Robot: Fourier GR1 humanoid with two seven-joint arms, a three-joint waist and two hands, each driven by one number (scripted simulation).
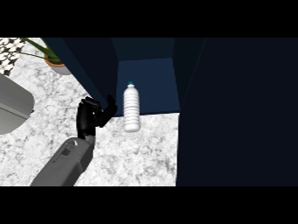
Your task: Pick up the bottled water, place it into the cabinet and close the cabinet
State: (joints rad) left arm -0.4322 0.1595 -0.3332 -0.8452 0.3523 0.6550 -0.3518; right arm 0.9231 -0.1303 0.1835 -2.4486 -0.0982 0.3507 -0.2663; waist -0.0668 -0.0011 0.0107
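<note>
The bottled water [132, 107] is white with a teal cap. Its upper part shows against the open cabinet's blue inside [154, 83] and its lower end against the marble counter [135, 159]. My left hand [91, 117] is just left of the bottle with a small gap between them. Its fingers are relaxed and point up at the lower edge of the cabinet's left door [86, 65], and it holds nothing. The cabinet's wide dark right door [241, 113] stands open and fills the right side of the view. My right hand does not show.
A potted plant [56, 63] stands at the back left by the left door. A grey rounded basin [3, 105] lies at the far left edge. Patterned tiles [3, 50] show in the top left corner.
</note>
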